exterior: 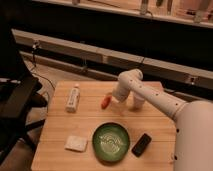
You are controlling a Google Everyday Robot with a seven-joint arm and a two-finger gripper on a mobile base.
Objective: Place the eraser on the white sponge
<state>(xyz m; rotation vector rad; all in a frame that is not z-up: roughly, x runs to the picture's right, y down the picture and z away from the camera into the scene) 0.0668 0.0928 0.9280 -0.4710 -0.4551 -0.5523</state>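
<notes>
My gripper is low over the far middle of the wooden surface; arm reaches in from my white body at the right edge; cannot tell from this view how the jaws stand.

Small orange-red object lies just left of the jaws and a touch nearer the camera, on the surface; very close to the jaws, but contact unclear.

White cup-like thing is just right of the jaws, partly behind my arm.

White bottle lies on its side well left of the jaws, long axis running front to back.

Green bowl sits on the surface nearer the camera than the jaws, almost straight in front of them, well apart.

Eraser, a dark flat block, lies just right of the bowl, tilted diagonally; nearer the camera and right of the jaws, well apart; nothing holds it.

White sponge lies flat near the front left of the surface, left of the bowl; nearer the camera and left of the jaws, well apart; bowl sits between sponge and eraser; sponge top is bare.
</notes>
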